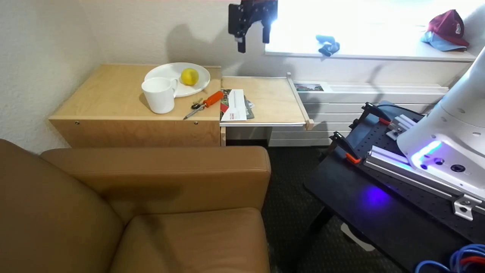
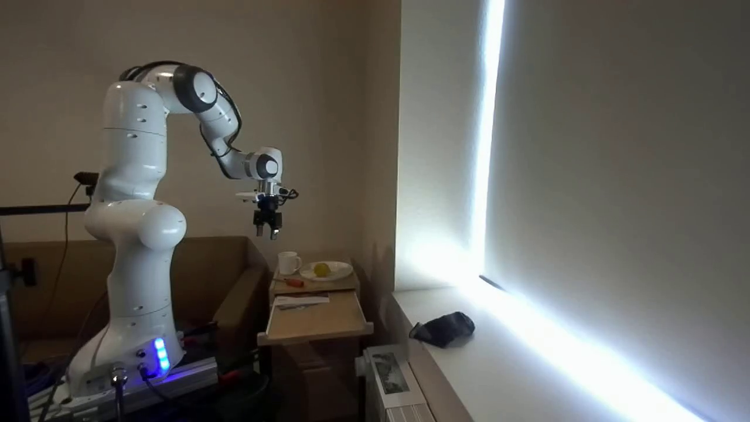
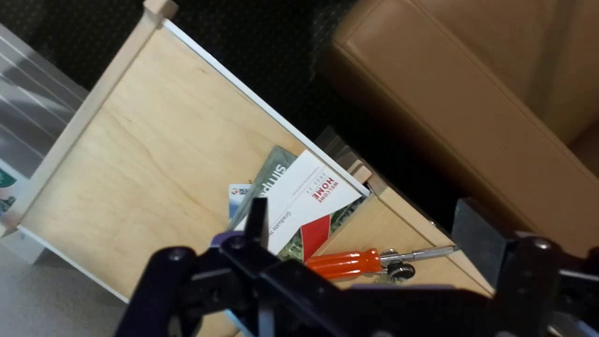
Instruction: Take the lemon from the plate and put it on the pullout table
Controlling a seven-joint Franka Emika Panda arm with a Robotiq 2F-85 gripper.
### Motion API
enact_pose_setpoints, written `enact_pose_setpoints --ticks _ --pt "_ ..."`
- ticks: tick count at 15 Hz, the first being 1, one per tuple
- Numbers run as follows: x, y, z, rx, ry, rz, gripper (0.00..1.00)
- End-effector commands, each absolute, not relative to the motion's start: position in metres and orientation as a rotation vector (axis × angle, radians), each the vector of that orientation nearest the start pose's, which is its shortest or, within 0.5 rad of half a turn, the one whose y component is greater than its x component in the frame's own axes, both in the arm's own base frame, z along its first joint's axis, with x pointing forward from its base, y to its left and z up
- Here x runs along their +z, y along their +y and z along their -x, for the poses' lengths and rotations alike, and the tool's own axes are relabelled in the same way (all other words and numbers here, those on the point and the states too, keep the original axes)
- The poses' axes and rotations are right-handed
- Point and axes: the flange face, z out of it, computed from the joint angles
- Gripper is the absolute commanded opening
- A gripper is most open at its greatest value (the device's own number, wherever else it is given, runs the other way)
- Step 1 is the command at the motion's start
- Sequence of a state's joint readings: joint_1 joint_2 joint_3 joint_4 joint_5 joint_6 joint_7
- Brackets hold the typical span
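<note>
- lemon (image 1: 190, 77) on white plate (image 1: 166, 71), not picked yet; looks loose, likely to roll if nudged.
- cup (image 1: 159, 96) just beside plate; touching or not, can't tell.
- step seems to be the approach: get centred over lemon first, then straight down, fingers either side of its middle and clear of cup; stop short of plate, squeeze gently.
- gripper (image 1: 254, 42): fingers spread, nothing between them, hangs high, well apart from lemon.
- lemon is lower and off to one side of gripper; not in wrist view, so sideways alignment should come before descent.
- pullout table (image 1: 273, 94): papers (image 1: 237, 106) at cabinet (image 1: 110, 94) end; stretch beyond them looks best for release.
</note>
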State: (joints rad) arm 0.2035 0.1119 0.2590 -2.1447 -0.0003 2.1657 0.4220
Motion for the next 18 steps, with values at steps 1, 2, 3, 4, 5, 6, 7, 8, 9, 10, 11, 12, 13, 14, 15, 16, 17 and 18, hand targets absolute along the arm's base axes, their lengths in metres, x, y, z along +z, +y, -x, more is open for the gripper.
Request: enact_pose_setpoints --ticks 1,2,3,4,5,6,7,8,9,10,11,12,13,14,15,16,17,18 --pt "0.305 0.283 -0.544 0.115 0.127 3.162 1.00" --pt "0.297 0.290 -0.561 0.092 0.207 3.177 1.00" --pt "0.287 0.295 -0.576 0.053 0.290 3.192 1.00" --pt "0.281 0.302 -0.588 0.066 0.348 3.176 1.00" --pt "0.282 0.312 -0.597 0.091 0.352 3.151 1.00" --pt "0.286 0.298 -0.572 0.077 0.300 3.164 1.00" --pt "0.282 0.304 -0.583 0.071 0.317 3.156 1.00" --pt "0.278 0.309 -0.591 0.068 0.326 3.151 1.00" --pt "0.274 0.309 -0.591 0.061 0.326 3.177 1.00" --pt "0.258 0.307 -0.601 0.009 0.431 3.190 1.00" --pt "0.246 0.304 -0.612 -0.010 0.567 3.166 1.00" --pt "0.238 0.302 -0.620 0.000 0.671 3.139 1.00" --pt "0.231 0.298 -0.632 -0.006 0.767 3.111 1.00" --pt "0.226 0.294 -0.642 0.003 0.855 3.077 1.00" --pt "0.221 0.293 -0.651 -0.001 0.942 3.042 1.00" --pt "0.218 0.290 -0.661 -0.018 1.027 3.008 1.00" --pt "0.216 0.287 -0.672 -0.032 1.107 2.967 1.00" --pt "0.214 0.284 -0.682 -0.038 1.191 2.929 1.00"
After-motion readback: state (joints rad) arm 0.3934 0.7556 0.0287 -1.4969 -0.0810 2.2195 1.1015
